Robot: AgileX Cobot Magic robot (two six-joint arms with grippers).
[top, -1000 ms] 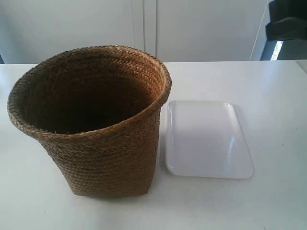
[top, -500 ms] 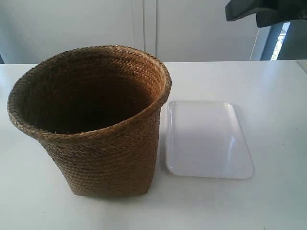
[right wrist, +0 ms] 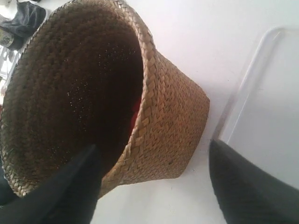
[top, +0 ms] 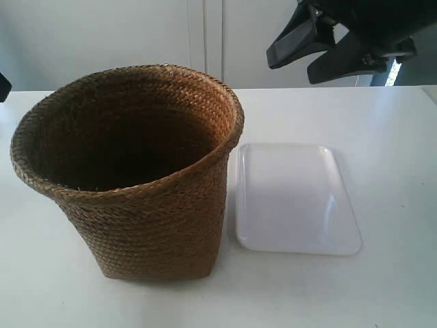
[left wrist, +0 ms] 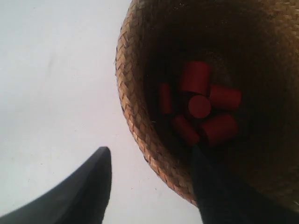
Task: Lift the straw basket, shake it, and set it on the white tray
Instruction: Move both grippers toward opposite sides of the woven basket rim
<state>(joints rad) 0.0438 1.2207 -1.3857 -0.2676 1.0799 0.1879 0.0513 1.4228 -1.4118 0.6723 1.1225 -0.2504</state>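
White tabletop point(top: 382, 137) fills our view, and on it we see the straw basket point(top: 150, 219) standing upright just beside the white tray point(top: 293, 198), not on it. We find red cylinders point(left wrist: 201, 106) lying in its dark bottom. Over the basket's rim, the left gripper point(left wrist: 150, 151) has its jaws spread wide, holding nothing. The right gripper point(right wrist: 152, 144) is likewise wide open and empty near the basket's wall.
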